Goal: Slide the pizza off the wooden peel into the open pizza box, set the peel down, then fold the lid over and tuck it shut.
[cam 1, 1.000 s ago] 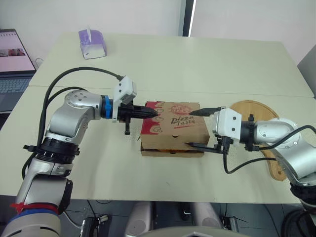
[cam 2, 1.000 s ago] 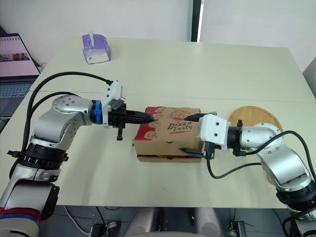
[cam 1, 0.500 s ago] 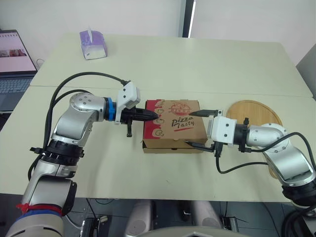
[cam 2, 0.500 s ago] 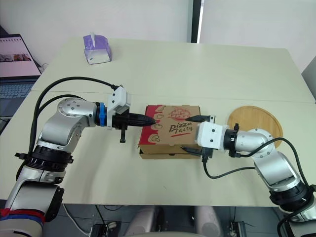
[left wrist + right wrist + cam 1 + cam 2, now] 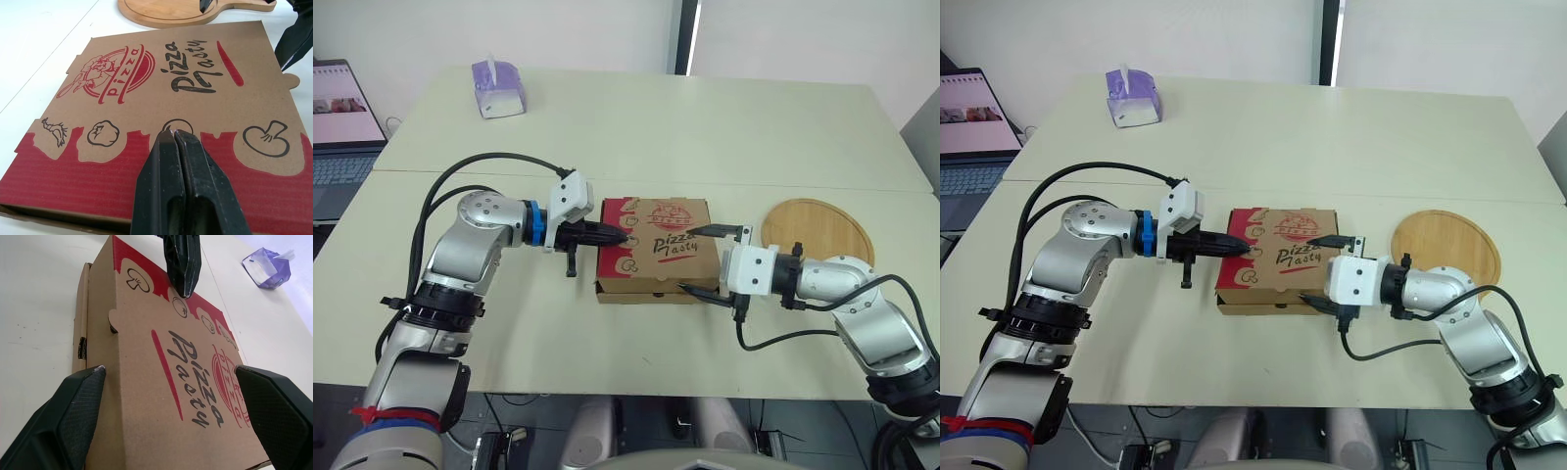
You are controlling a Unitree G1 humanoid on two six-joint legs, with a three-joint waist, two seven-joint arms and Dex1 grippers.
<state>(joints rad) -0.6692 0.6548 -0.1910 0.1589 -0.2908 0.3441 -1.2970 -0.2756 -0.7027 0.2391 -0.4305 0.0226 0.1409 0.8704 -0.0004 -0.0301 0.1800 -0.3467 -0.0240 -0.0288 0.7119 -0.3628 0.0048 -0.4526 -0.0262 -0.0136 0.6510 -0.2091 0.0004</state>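
1. Plainly, most of the task looks done: the pizza box (image 5: 656, 245) lies near the middle of the table (image 5: 705, 127) with its printed lid folded flat over it, and the wooden peel (image 5: 818, 230) lies bare on the table just to the right of the box.
2. The pizza itself is hidden; with the peel bare and the lid down, I judge that it is inside the box.
3. What seems left is the tuck. At the near left corner a thin strip of the lower box shows under the lid's edge in the left wrist view, and I cannot tell whether the front flap is fully seated.
4. The left hand (image 5: 617, 235) comes in from the left with its two fingers (image 5: 171, 186) pressed together, holding nothing. Their joined tip rests on top of the lid at the edge of its red band, by the left side of the box, as if to pin it down.
5. The right hand (image 5: 690, 259) is spread wide at the right end of the box and grips nothing. One finger (image 5: 68, 416) sits low by the near side wall; the other hovers over the lid's right part near the lettering. Whether either touches the cardboard is unclear.
6. A purple tissue box (image 5: 497, 86) stands well apart at the far left of the table.
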